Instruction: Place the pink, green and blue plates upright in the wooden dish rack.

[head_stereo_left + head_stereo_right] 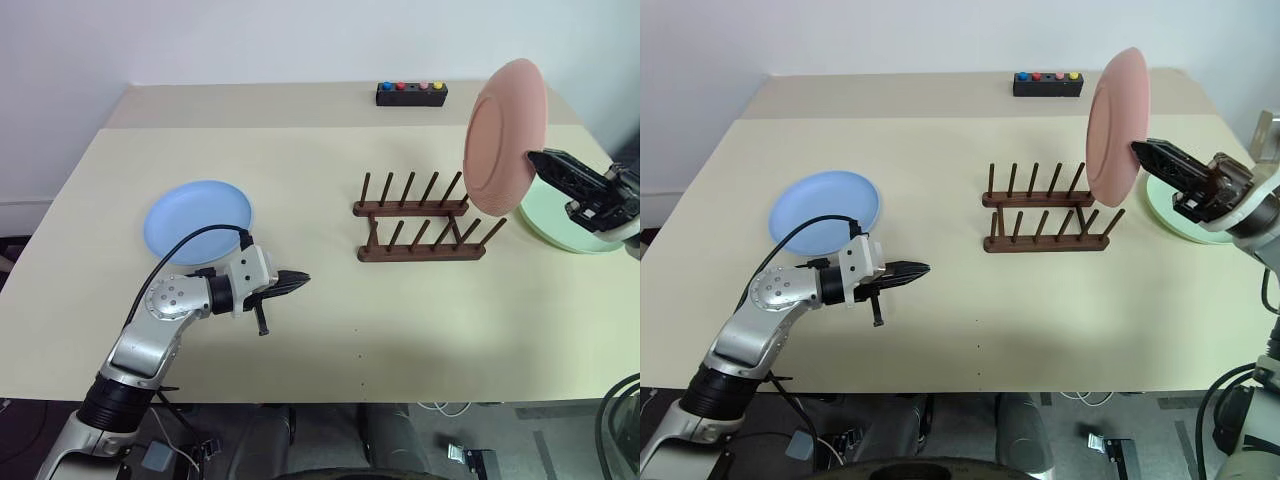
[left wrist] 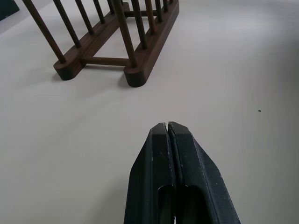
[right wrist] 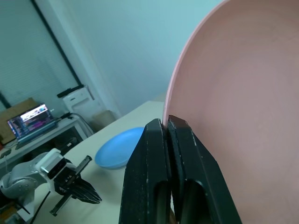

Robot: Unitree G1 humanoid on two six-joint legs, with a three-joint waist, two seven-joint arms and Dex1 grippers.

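Observation:
My right gripper (image 1: 533,158) is shut on the rim of the pink plate (image 1: 503,135), holding it upright in the air above the right end of the wooden dish rack (image 1: 425,226). The rack's pegs are bare. The green plate (image 1: 555,228) lies flat on the table at the right, partly behind the right gripper. On the left the blue plate (image 1: 197,221) lies flat. My left gripper (image 1: 300,281) is shut and empty, hovering low over the table in front of the blue plate, pointing toward the rack (image 2: 117,46).
A black box with coloured buttons (image 1: 411,93) sits at the table's far edge behind the rack. Bare tabletop (image 1: 400,330) stretches between the left gripper and the rack and along the front edge.

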